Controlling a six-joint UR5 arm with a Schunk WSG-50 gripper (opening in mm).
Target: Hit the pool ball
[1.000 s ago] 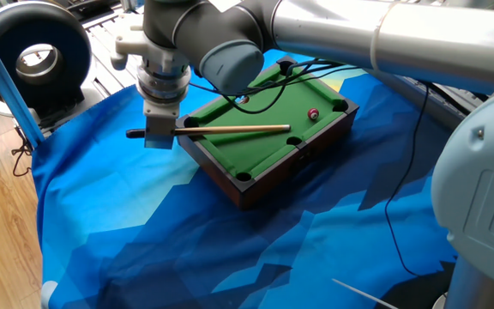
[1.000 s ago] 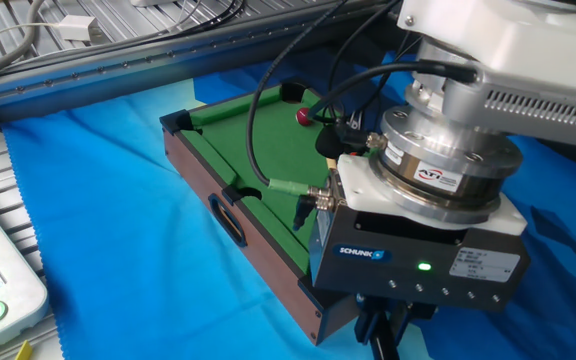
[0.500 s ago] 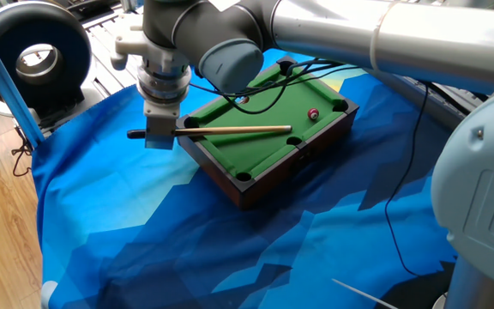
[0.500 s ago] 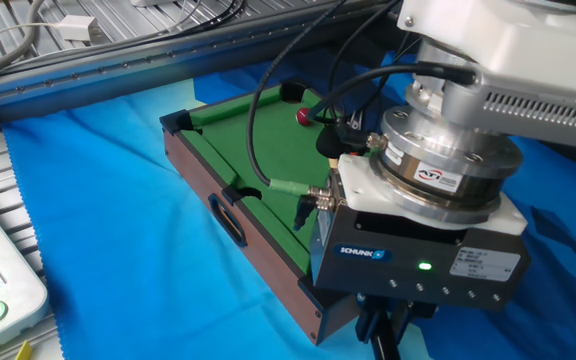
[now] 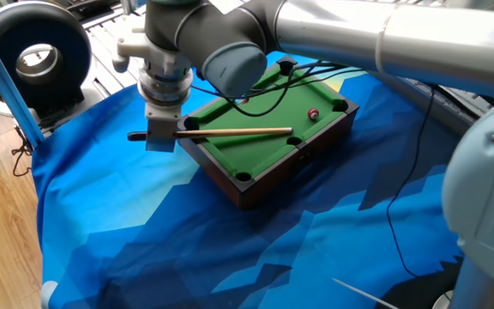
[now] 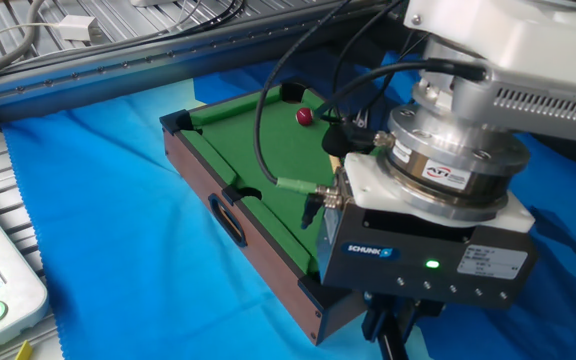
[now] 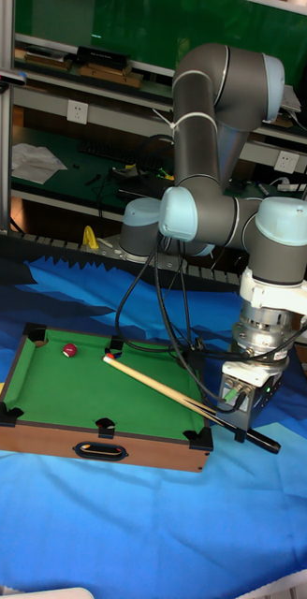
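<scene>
Pool ball (image 5: pixel 313 113) aside, the biggest thing in sight is the grey robot arm (image 7: pixel 214 103), which bends down to the gripper (image 5: pixel 160 137) just off one end of the mini pool table (image 5: pixel 256 187). Under the gripper and spreading out on all sides lies the blue patterned cloth (image 5: pixel 135 232), with the table resting on it. This table, a brown wooden box with green felt (image 7: pixel 107 393) and black corner pockets, stretches away from the gripper in a long rectangle. Black cables (image 6: pixel 268 110) hang from the arm above the felt. The gripper is closed on the cue stick (image 5: pixel 230 130), gripping it near its dark butt end, which pokes out behind the gripper in the tall fixed view; the pale wooden shaft runs from the gripper out over the felt at a low angle. In the tall fixed view the cue's tip sits close to a black middle pocket on the far rail. Smallest of all, the dark red ball with a pale spot rests on the felt toward the end of the table farthest from the gripper, beyond the cue's tip and apart from it, near a corner pocket.
</scene>
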